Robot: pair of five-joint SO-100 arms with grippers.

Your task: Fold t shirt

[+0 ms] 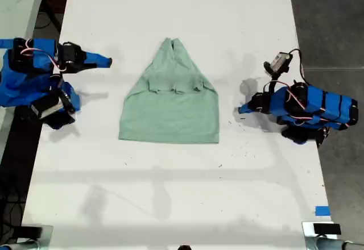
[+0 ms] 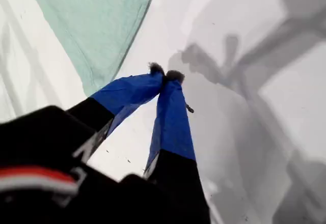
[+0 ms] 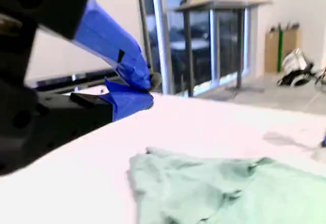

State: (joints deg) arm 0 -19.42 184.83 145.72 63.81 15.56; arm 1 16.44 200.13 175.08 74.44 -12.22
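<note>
Blue-taped fingers of my first gripper [image 2: 167, 76] sit pressed together, pinching nothing, just beside the hem corner of the pale mint-green cloth t shirt [image 1: 170, 99], probably parked clear of it. My second gripper [image 3: 143, 87] is likewise pressed together and empty, hovering above the narrow folded end, which lies ahead of and below its tips on the white table [image 1: 170, 193].

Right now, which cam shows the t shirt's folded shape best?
The exterior view: the whole t shirt lies in frame, its upper part folded in to a point. The first wrist view catches only one edge; the second wrist view shows a low, wrinkled partial side view.
</note>
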